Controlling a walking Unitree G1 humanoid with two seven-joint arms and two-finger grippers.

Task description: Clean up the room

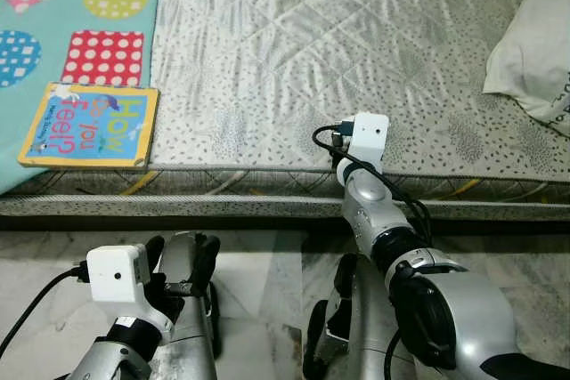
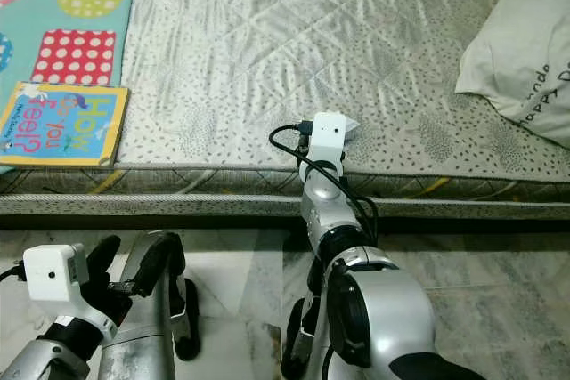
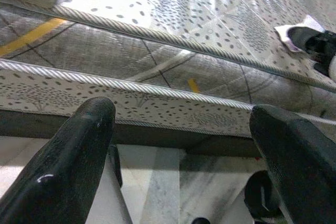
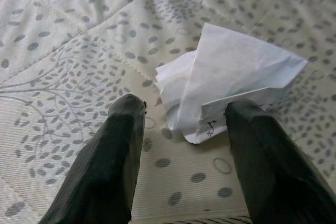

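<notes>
- A bedroom in a home.
- A quilted mattress [image 1: 356,60] lies low on a marble floor [image 1: 267,282].
- A pillow [image 1: 534,42] is on it.
- A child's book [image 1: 93,126] rests on a colourful play mat [image 1: 80,6].

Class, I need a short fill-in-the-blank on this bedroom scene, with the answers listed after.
1. The right claw is open around a crumpled white ____ on the grey patterned mattress.
2. The thin blue and yellow children's book lies on the mattress's ____ corner.
3. The left claw hangs open over the ____.

Answers: paper; left; floor
</notes>
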